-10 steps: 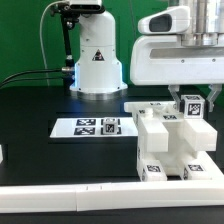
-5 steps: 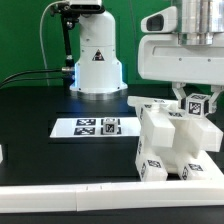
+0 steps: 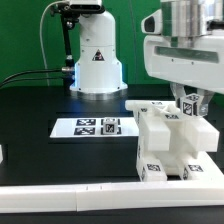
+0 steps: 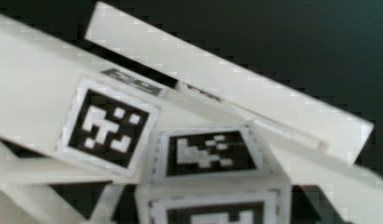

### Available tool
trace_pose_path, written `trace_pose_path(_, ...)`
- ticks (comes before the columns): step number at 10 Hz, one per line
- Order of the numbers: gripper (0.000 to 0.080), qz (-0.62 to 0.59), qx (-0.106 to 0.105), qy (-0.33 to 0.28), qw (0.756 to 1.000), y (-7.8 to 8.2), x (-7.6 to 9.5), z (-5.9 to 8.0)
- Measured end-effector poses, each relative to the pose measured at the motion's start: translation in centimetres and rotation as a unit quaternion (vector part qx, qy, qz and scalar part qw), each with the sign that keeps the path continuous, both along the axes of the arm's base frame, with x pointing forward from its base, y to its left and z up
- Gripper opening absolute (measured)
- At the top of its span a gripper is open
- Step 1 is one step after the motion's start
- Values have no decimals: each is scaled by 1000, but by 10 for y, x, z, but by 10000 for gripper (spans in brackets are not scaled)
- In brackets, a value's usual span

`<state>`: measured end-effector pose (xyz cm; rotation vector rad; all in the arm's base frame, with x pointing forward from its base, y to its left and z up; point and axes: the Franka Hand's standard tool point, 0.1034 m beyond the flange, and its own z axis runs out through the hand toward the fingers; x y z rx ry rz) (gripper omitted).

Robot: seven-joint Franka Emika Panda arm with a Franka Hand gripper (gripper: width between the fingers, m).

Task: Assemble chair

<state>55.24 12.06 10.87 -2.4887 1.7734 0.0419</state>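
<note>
The half-built chair (image 3: pixel 165 142), blocky matte white plastic with square black-and-white tags, stands on the black surface (image 3: pixel 40 150) toward the exterior view's right, just behind the long white rail (image 3: pixel 60 195). At its top the fingers (image 3: pixel 204 101) clamp a small tagged nut, probably turning it to screw it on. The marker board (image 3: pixel 95 126) lies flat nearby.
</note>
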Motion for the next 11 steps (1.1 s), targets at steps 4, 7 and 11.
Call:
trace_pose_path(4, 281, -60, 2, 2, 998, -3, 0, -1)
trace_pose_path(7, 464, -33, 1, 0, 999, -2, 0, 0)
trace_pose_path(11, 645, 267, -2, -17, 964, 7, -2, 1)
